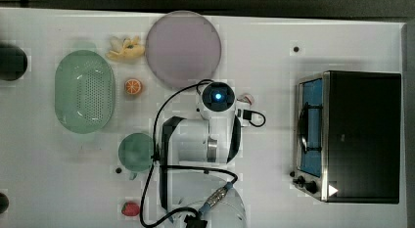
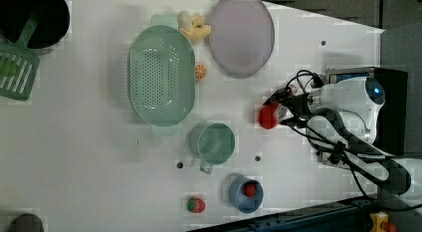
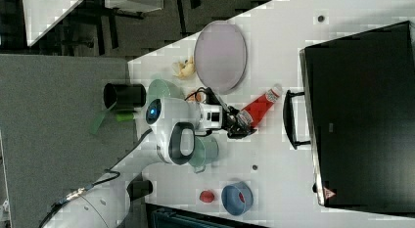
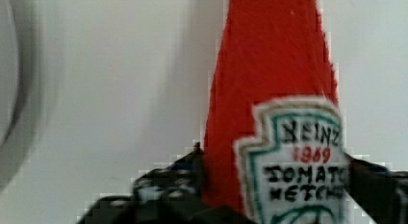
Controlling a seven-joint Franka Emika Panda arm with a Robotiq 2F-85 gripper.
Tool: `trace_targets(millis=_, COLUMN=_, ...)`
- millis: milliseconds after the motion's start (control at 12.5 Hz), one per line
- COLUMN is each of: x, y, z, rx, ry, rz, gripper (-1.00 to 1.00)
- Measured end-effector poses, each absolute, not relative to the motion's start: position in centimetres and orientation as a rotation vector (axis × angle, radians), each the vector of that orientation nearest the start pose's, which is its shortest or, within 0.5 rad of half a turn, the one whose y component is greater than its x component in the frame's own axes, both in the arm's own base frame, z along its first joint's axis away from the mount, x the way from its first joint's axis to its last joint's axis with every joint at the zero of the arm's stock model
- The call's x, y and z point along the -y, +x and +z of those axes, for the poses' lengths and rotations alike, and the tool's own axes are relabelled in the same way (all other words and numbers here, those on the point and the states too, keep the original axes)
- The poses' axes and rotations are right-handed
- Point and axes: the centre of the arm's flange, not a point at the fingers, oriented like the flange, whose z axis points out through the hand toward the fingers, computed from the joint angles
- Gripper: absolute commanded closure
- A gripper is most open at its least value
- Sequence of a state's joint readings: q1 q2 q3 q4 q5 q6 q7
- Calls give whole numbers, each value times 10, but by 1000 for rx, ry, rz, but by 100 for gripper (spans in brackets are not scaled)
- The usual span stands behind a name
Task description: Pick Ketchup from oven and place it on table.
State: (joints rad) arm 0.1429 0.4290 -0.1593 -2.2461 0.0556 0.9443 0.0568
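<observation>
white table [image 1: 274, 47], dark floor beyond [image 3: 58, 91]

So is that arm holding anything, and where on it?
The gripper has the ketchup between its fingers at the labelled lower body; whether it is clamped cannot be told.

Red ketchup [image 3: 258, 107] bottle with white cap, on white table [image 3: 274, 159] near closed oven [image 3: 359, 115].

A perforated pale-green oval colander [image 1: 84, 91] lies near a round lilac plate [image 1: 183, 48] — between them, a yellow banana toy [image 1: 126, 48] and an orange half [image 1: 132, 86]. Green mug [image 1: 135, 152] beside the colander; strawberry [image 1: 130, 208]; blue bowl [image 2: 246, 193] — red item inside.
</observation>
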Motion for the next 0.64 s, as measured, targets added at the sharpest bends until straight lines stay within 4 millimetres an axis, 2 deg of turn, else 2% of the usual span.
trace_targets(millis=80, x=13, y=526, z=176, rx=-1402, ry=-2901, rz=179, gripper=-100)
trace_targets(millis=240, x=14, y=542, z=227, rx=-1409, ry=-2848, rz=81, gripper=-100)
trace_targets(millis=320, x=15, y=557, z=265, rx=-1383, ry=-2848, rz=29, gripper=-100)
trace_targets(millis=400, x=10, y=569, z=321, rx=-1361, ry=-2826, rz=-20, gripper=-100)
trace_targets(millis=480, x=6, y=578, z=365, rx=-1336, ry=-2805, rz=-93, gripper=-100)
trace_targets(millis=640, x=3, y=585, z=437, rx=-1323, ry=-2801, rz=-77, gripper=-100)
